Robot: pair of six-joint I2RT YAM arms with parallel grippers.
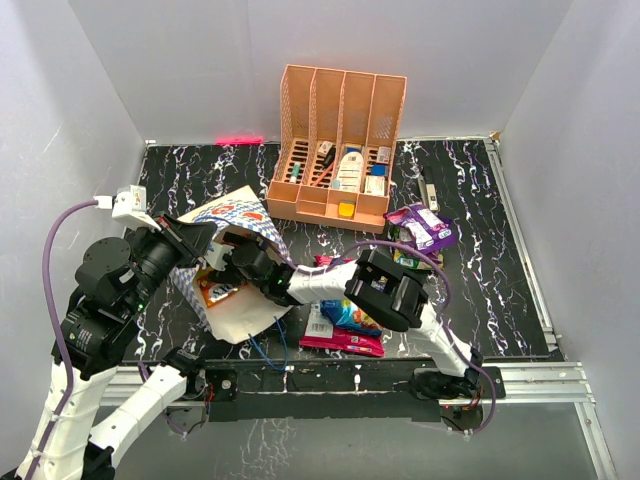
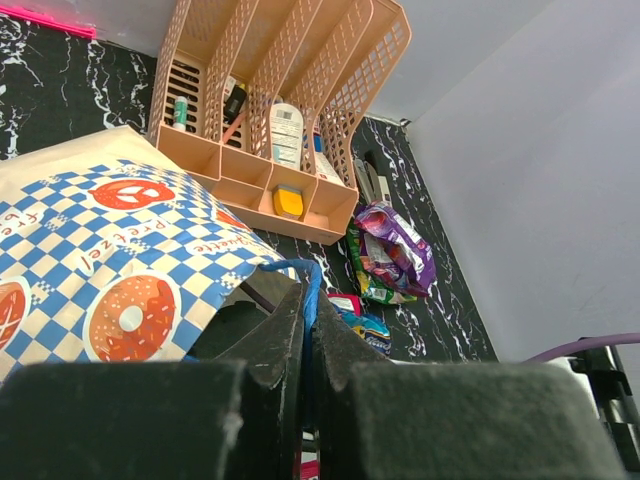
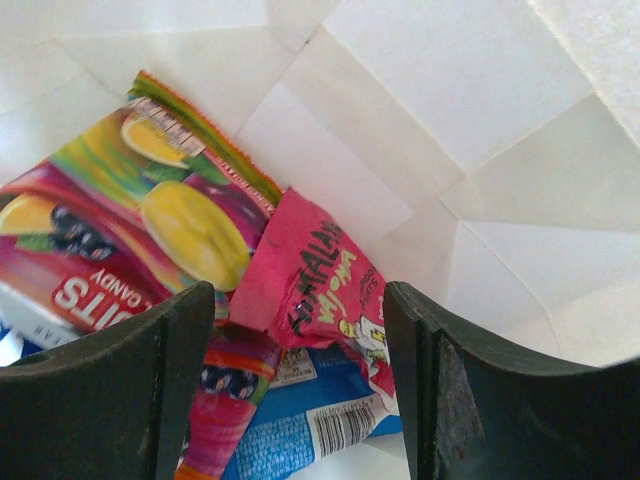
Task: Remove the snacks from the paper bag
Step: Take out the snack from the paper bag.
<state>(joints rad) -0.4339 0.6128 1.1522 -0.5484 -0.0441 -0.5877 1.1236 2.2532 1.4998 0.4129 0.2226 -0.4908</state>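
The paper bag (image 1: 240, 310) lies on its side, checked outside (image 2: 100, 250) and white inside (image 3: 480, 100). My left gripper (image 1: 197, 240) is shut on its blue string handle (image 2: 313, 290) and holds the mouth up. My right gripper (image 1: 232, 270) is inside the bag, open, its jaws standing either side of a pink packet (image 3: 320, 285) without touching it. A fruit-candy packet (image 3: 130, 220) and a blue packet (image 3: 300, 425) lie beside and under it. Outside the bag lie a purple packet (image 1: 425, 225), a blue packet (image 1: 350, 315) and a red packet (image 1: 340, 342).
An orange slotted organizer (image 1: 340, 145) with small bottles and boxes stands at the back centre, also seen in the left wrist view (image 2: 280, 110). Grey walls close in the table on three sides. The right arm's elbow (image 1: 390, 285) hangs over the loose packets.
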